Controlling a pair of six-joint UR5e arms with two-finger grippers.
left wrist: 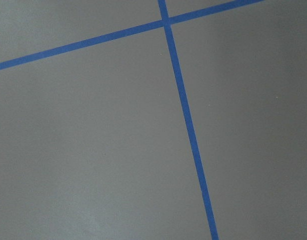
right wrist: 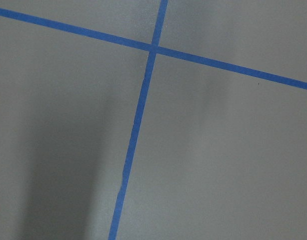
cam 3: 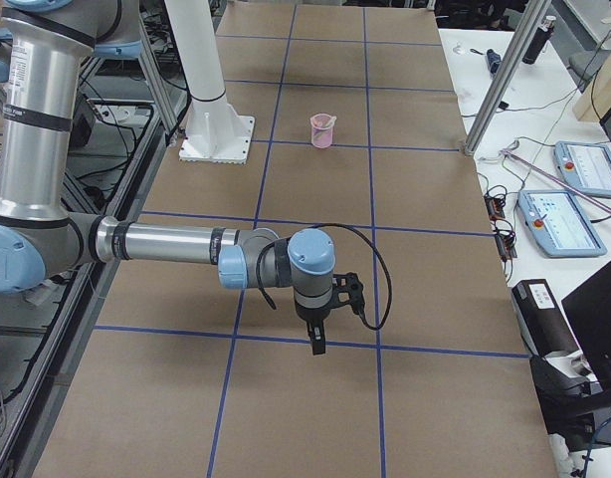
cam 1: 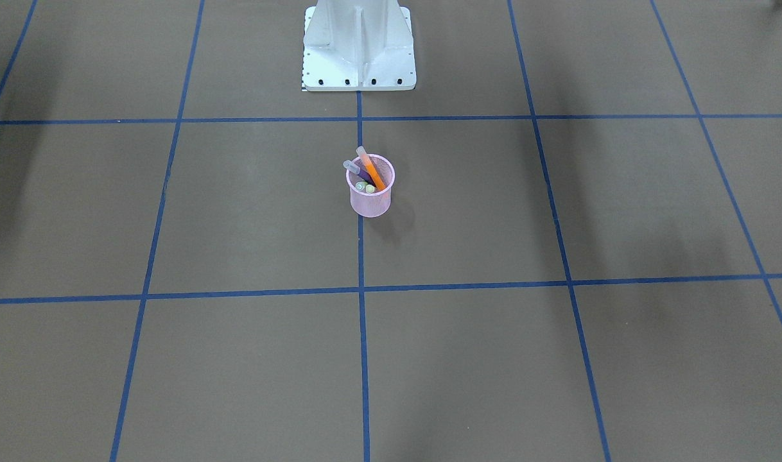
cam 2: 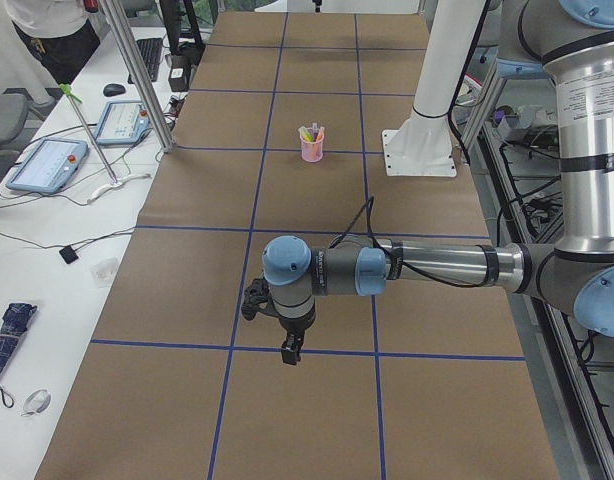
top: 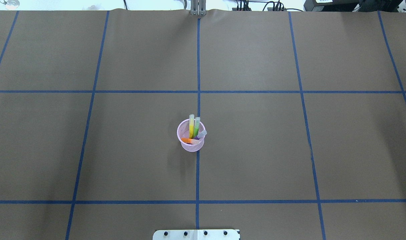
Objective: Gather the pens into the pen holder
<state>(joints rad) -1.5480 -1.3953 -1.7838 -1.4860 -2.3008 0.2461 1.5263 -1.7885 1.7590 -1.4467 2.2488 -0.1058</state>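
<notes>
The pale pink mesh pen holder [cam 1: 370,200] stands upright at the table's middle, on a blue tape line; it also shows in the overhead view [top: 190,147]. Inside it stand the orange pen [top: 189,141], purple pen [top: 201,134], green pen [top: 196,128] and yellow pen [top: 191,126], caps sticking above the rim. My left gripper [cam 2: 290,352] shows only in the exterior left view, far from the cup, pointing down above the table. My right gripper [cam 3: 316,344] shows only in the exterior right view, likewise far off. I cannot tell whether either is open or shut. Both wrist views show only brown table and blue tape.
The white robot pedestal [cam 1: 359,45] stands just behind the cup. Blue tape lines [top: 198,91] divide the brown table cover. Aluminium posts [cam 2: 137,80] and control tablets [cam 2: 47,165] stand on the side bench, where a person's torso shows at the top left.
</notes>
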